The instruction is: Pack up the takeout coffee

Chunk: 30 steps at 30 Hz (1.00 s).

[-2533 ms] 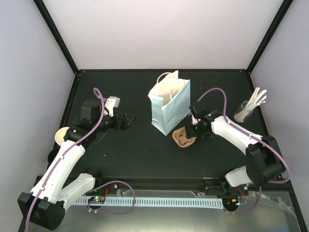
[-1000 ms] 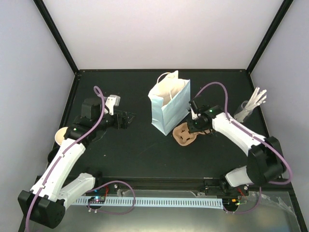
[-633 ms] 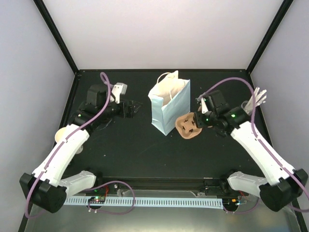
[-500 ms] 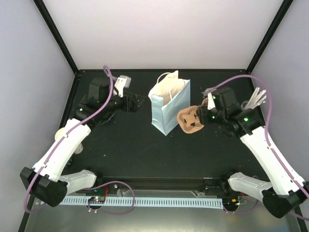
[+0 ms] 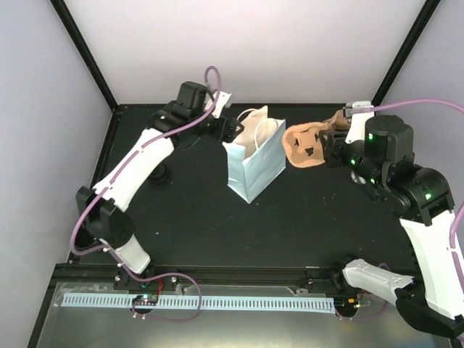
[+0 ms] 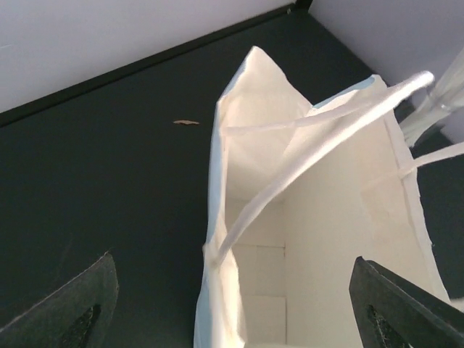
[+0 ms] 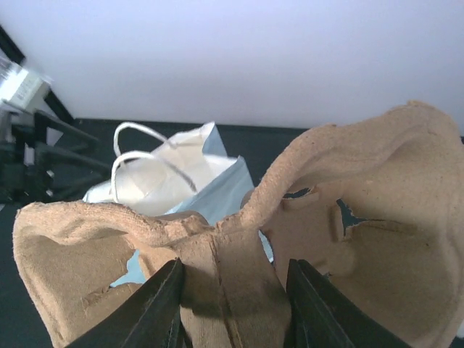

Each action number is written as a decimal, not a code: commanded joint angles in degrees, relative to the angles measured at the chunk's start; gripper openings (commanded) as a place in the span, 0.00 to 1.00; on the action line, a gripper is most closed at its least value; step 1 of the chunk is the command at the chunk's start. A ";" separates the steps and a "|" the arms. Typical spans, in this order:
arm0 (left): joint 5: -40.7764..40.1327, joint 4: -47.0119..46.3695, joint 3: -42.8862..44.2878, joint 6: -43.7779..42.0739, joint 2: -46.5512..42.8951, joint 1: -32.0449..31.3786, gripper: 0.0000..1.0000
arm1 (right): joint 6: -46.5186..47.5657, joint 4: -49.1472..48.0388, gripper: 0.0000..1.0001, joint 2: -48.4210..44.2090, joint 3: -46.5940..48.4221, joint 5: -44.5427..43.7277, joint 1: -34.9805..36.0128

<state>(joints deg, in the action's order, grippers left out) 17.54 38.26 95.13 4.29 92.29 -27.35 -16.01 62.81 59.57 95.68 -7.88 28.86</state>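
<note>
Overhead view of a black table [image 5: 188,217]. A light-blue paper bag [image 5: 255,163] stands upright at its centre, mouth open. The brown moulded-pulp cup carrier [image 5: 304,145] hangs in the air at about 3 o'clock from the bag's mouth, near it but apart, tilted on edge. The right gripper [image 7: 233,304] is clenched on the carrier's raised central ridge, one black finger on each side. The left gripper [image 5: 233,130] sits at about 10 o'clock of the bag, its fingers [image 6: 69,304] spread wide on either side of the mouth's left rim and grasping nothing.

Likely trouble: the carrier looks close to as wide as the bag's mouth, so a corner could catch the rim on the way in. One of the white handles [image 6: 312,156] sags across the opening and could snag it. The bag is light and nothing holds it, so a sideways nudge could tip or slide it.

The carrier is rough, fibrous and matt, with rounded cup wells and torn-looking tab cuts. It looks stiff but crushable. The bag is thin creased paper, pale cream inside, with sharp folds. Its handles are flat, limp white strips.
</note>
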 commanded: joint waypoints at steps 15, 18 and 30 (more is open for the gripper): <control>-1.84 10.09 18.22 -4.89 16.20 -2.36 0.05 | -1.22 -8.56 0.40 7.75 12.10 -5.26 -0.02; -1.38 13.10 20.36 -6.45 15.08 -2.42 0.02 | -1.60 -9.49 0.39 8.26 12.75 -2.39 -0.04; -11.43 15.62 6.24 -13.43 -1.52 -4.25 0.02 | -8.74 -20.01 0.38 3.83 1.15 30.39 -0.03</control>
<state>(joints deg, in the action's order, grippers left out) 9.96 52.45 105.45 -6.81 96.25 -30.92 -20.23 49.25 65.17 101.49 6.96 28.84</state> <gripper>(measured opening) 0.017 0.386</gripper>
